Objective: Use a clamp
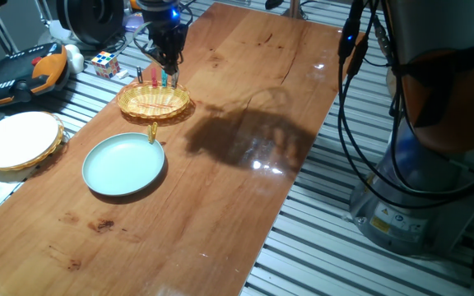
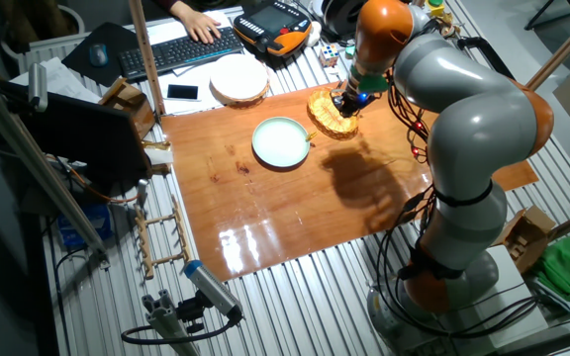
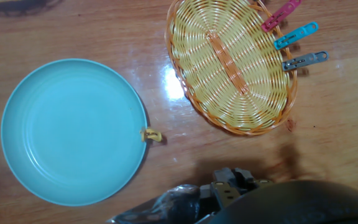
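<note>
- The claw [image 1: 168,62] hangs above the far rim of the wicker basket, near the far left corner of the counter [image 1: 245,177]; its fingers are too small and dark in the fixed views, and their tips can't be made out in the hand view, so I cannot tell whether they are apart or together.
- Furthest left, off the counter's left edge, a round white lidded container [image 1: 19,141] sits on the slatted bench.
- Next comes the pale blue plate [image 1: 123,165], lying flat close to the left edge of the counter.
- The clamp [image 1: 152,131], small and yellow, is clipped on the plate's rim on the side facing the basket; it stands upright there, and from above in the hand view it shows only as a small yellow nub [image 3: 151,135] at the rim.
- The wicker basket [image 1: 154,101] lies just beyond the plate, toward the far left corner, near it but not touching.
- Four pegs [image 3: 295,36], black, pink, blue and grey, are clipped side by side on the basket's rim, on the side away from the plate.
</note>
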Robot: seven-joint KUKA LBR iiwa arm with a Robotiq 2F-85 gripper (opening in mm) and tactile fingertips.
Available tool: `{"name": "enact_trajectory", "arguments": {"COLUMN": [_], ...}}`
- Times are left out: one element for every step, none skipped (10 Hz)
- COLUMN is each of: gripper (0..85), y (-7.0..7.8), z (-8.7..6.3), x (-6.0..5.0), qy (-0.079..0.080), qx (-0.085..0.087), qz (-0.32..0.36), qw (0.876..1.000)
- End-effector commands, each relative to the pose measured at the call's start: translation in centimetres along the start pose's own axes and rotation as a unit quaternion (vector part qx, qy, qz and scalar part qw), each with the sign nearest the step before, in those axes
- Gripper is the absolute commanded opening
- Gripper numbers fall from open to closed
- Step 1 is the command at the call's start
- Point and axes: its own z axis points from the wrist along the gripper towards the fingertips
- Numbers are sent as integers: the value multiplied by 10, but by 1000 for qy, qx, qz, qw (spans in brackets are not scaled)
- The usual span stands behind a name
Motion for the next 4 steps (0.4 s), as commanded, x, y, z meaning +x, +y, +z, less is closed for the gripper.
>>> {"name": "enact_trajectory", "arguments": {"gripper": [7, 7, 7, 7], "y": [0, 0, 0, 0], "z": [0, 0, 0, 0], "x": [0, -1, -1, -1], "qy": [0, 1, 1, 1], "qx": [1, 1, 0, 0], "qz": [0, -1, -1, -1], "qw": [1000, 1000, 1000, 1000]}}
